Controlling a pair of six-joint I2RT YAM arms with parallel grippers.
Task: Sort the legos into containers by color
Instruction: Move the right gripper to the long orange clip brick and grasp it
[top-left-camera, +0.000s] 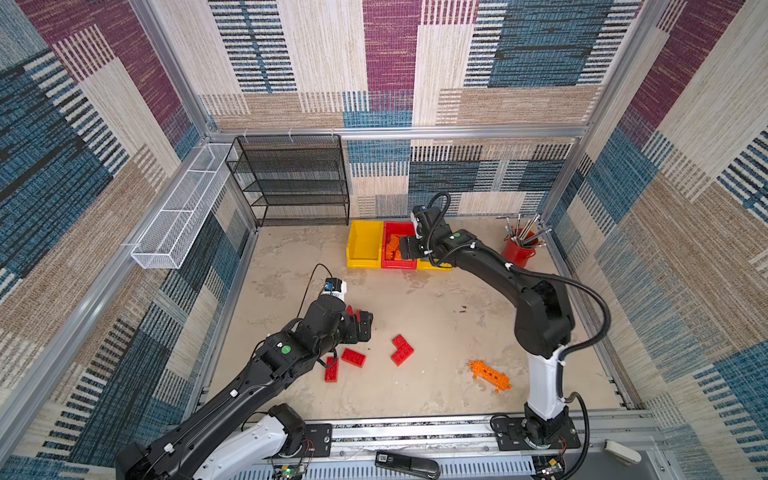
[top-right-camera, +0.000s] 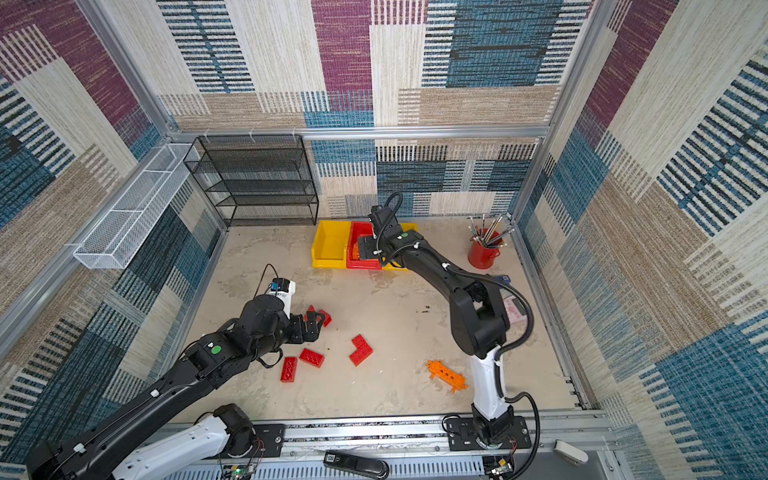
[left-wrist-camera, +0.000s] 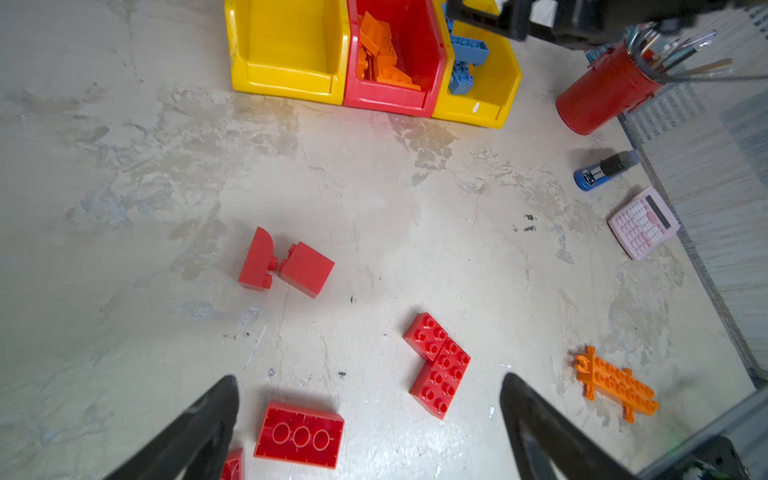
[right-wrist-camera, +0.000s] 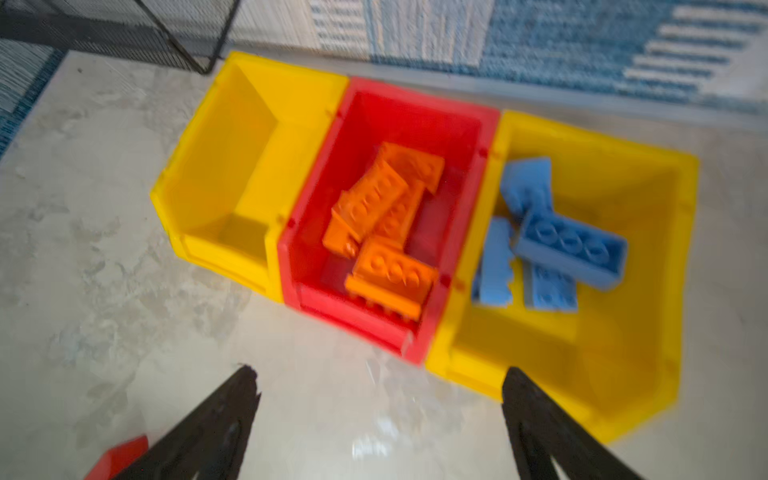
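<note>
Three containers stand in a row at the back. The left yellow bin (top-left-camera: 363, 245) is empty. The red bin (right-wrist-camera: 457, 137) holds several orange legos (right-wrist-camera: 386, 216), and the right yellow bin (right-wrist-camera: 623, 332) holds blue legos (right-wrist-camera: 569, 245). My right gripper (right-wrist-camera: 381, 370) hovers open and empty at the red bin's front edge (top-left-camera: 405, 249); its wrist view is blurred. My left gripper (left-wrist-camera: 370, 379) hangs open and empty over the floor. An upside-down red brick (left-wrist-camera: 299, 434) lies under it, near one finger. Three more red bricks (left-wrist-camera: 286, 264), an L-shaped red pair (left-wrist-camera: 440, 365) and a spiky orange piece (top-left-camera: 490, 376) lie loose.
A red cup of metal tools (top-left-camera: 517, 251) stands at the back right. A pink calculator (left-wrist-camera: 642, 222) and a blue cylinder (left-wrist-camera: 598, 172) lie along the right wall. A black wire shelf (top-left-camera: 291, 183) fills the back left, with a white wire basket (top-left-camera: 178, 216) on the left wall.
</note>
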